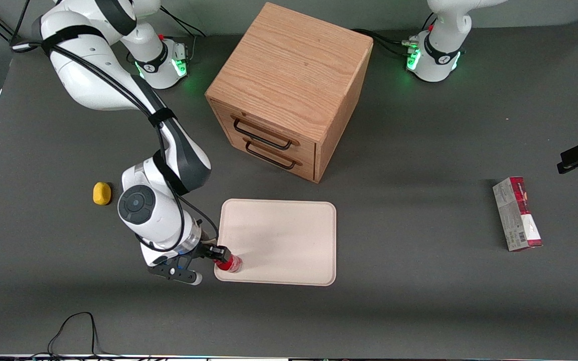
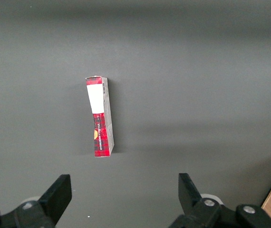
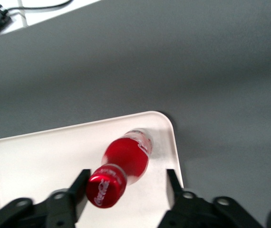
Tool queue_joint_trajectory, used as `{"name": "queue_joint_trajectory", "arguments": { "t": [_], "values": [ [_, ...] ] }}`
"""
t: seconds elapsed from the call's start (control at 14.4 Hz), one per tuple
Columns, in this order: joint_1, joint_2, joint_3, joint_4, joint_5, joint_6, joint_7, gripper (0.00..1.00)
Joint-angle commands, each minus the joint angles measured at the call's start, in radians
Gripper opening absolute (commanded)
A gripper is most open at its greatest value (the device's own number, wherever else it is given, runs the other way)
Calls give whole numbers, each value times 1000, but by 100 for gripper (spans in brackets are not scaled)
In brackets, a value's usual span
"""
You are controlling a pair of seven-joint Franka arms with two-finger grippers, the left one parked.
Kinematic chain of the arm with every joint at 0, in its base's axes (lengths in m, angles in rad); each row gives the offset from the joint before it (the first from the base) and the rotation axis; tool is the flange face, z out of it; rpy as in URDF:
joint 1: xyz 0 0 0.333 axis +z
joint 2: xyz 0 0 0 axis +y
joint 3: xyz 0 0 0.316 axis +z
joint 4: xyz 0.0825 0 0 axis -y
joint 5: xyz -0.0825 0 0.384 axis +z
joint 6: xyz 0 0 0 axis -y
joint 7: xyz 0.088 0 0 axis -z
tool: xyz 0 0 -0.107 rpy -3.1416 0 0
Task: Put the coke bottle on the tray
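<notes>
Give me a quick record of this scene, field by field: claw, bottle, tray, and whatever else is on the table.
claw: open, fingers either side of the bottle's cap
coke bottle: standing on the tray, in the corner nearest the front camera
tray: flat on the table, in front of the drawers
other items: wooden drawer cabinet, yellow object, red-and-grey carton

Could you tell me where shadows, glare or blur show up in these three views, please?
Front view: the cabinet casts a soft shadow on the table; green lights glow at the arm bases. Right wrist view: the bottle on the tray is shiny and slightly blurred, between the open gripper. Left wrist view: the carton is sharp, evenly lit.
</notes>
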Motion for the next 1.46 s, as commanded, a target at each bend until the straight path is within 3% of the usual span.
{"name": "queue_joint_trajectory", "arguments": {
  "t": [0.0, 0.28, 0.42, 0.76, 1.04, 1.39],
  "values": [
    [-5, -126, -18, -85, -9, 0, -13, 100],
    [-13, -347, -89, -262, -12, -82, -61, 100],
    [-54, -442, -113, -305, -3, -214, -245, 100],
    [-152, -697, -217, -455, 124, -397, -606, 100],
    [-155, -838, -297, -511, 213, -494, -615, 100],
    [-154, -887, -304, -509, 207, -545, -610, 100]
  ]
}}
